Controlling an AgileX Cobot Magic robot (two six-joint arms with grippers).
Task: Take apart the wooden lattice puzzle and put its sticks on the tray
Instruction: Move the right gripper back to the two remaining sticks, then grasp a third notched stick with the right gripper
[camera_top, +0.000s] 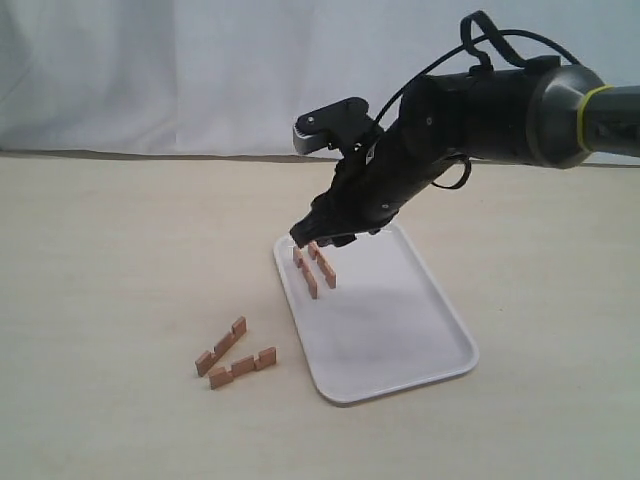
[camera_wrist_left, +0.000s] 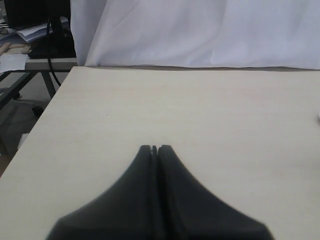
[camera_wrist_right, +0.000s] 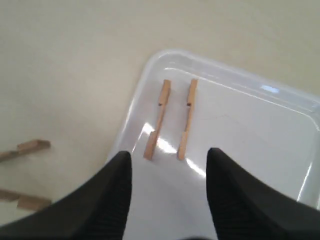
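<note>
— Where are the sticks?
— Two sticks (camera_top: 308, 278) stand on edge, side by side, in the tray's (camera_top: 400, 340) far corner at mid-frame. Two more sticks (camera_top: 221, 346) lie on the table (camera_top: 120, 260), lower left.
— And the jaws?
— The right gripper (camera_wrist_right: 169, 154) is spread and empty above the tray pair. The left gripper (camera_wrist_left: 155, 147) is pressed together, holding nothing.

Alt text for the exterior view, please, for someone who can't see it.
The right gripper hangs just above two notched wooden sticks lying side by side at the far end of a white tray. Two more sticks lie on the pale table to the left of the tray.
</note>
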